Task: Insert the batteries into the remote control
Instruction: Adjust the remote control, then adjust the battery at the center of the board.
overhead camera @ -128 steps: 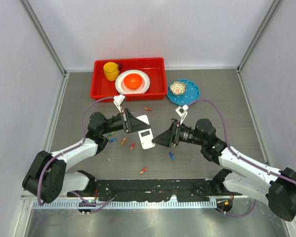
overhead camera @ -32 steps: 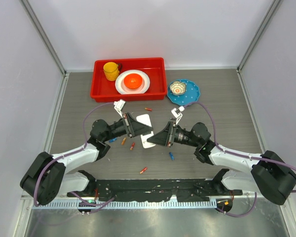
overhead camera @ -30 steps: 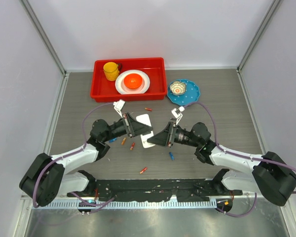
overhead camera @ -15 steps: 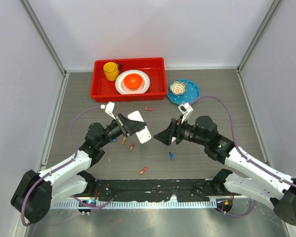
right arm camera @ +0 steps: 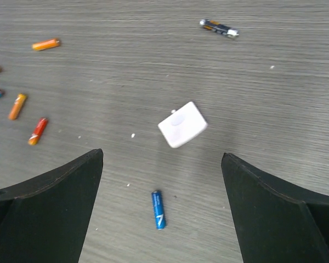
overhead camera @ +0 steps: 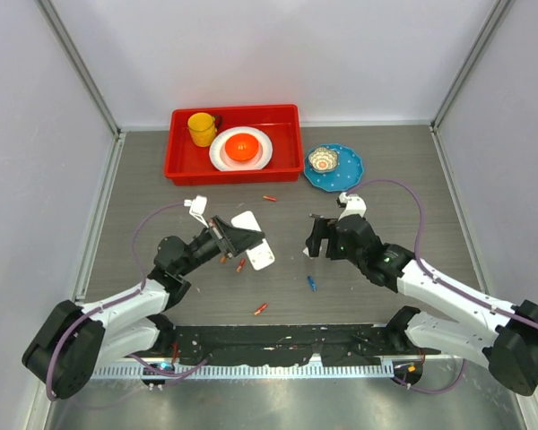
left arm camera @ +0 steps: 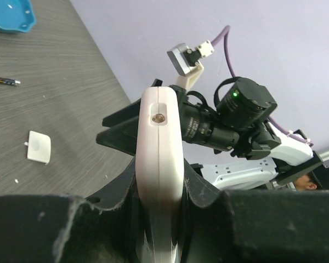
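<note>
**Loading step, remote held ready.** The remote control (overhead camera: 258,251) is lifted clear of the bench (overhead camera: 412,161) in the left gripper (overhead camera: 229,237), whose jaws are closed on its two flat faces. It sits left of centre and is tilted. In the left wrist view it appears edge-on: a slim shell of smooth white plastic with rounded corners, a seam down the narrow side and a small screw recess near the end. Whether its battery bay is open cannot be told from any view.

A small white rounded-square plate (right arm camera: 182,125) lies flat on the bench; it is probably the battery door, which would mean the bay is already uncovered.

The right gripper (right arm camera: 162,164) hangs above this plate with its jaws wide apart and nothing in them.

The batteries (right arm camera: 38,131) are scattered loose on the bench and none is loaded. They are thin glossy cylinders in orange, red, blue, green and dark wrap. The blue battery (right arm camera: 158,209) lies closest to the right gripper, just beside the plate.

The next move probably falls to the right gripper. It would descend on one battery, close narrowly across its round body and carry it to the remote. A cylinder lying flat on the matt, grained grey surface is likely to roll if the jaws meet it off-centre.

At the far side stand a red tray (overhead camera: 175,170) and a blue plate (overhead camera: 345,172).
</note>
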